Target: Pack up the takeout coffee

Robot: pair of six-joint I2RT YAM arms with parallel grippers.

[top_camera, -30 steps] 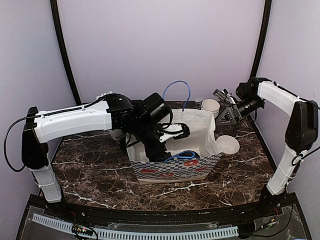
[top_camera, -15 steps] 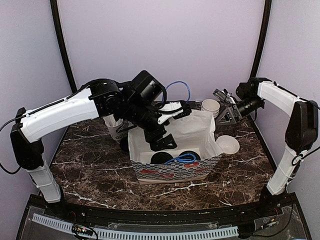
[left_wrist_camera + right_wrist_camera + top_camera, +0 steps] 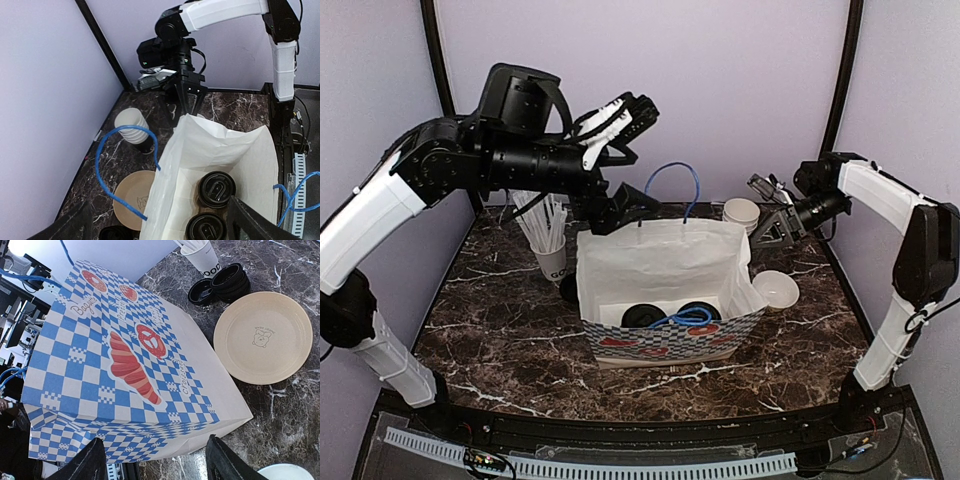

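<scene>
Two takeout coffee cups stand inside the open paper bag (image 3: pixel 660 255); only their black lids (image 3: pixel 642 316) (image 3: pixel 698 310) show. The left wrist view looks down on the same lids (image 3: pixel 216 189) (image 3: pixel 206 227) in the bag (image 3: pixel 215 145). My left gripper (image 3: pixel 632 155) is open and empty, raised high above the bag's back left corner. My right gripper (image 3: pixel 767 230) is open and empty, close beside the bag's right side. The right wrist view shows the bag's blue checked side (image 3: pixel 125 355) just ahead of that gripper (image 3: pixel 160 465).
A white cup of straws (image 3: pixel 550 255) and a stack of black lids (image 3: pixel 568 288) stand left of the bag. Stacked white cups (image 3: pixel 741 213) and a shallow bowl (image 3: pixel 775 288) sit to its right. Blue handles (image 3: pixel 675 180) stick up from the bag.
My left gripper has lifted out of the bag, up and back to the left, uncovering the two lids. The right arm has not moved.
</scene>
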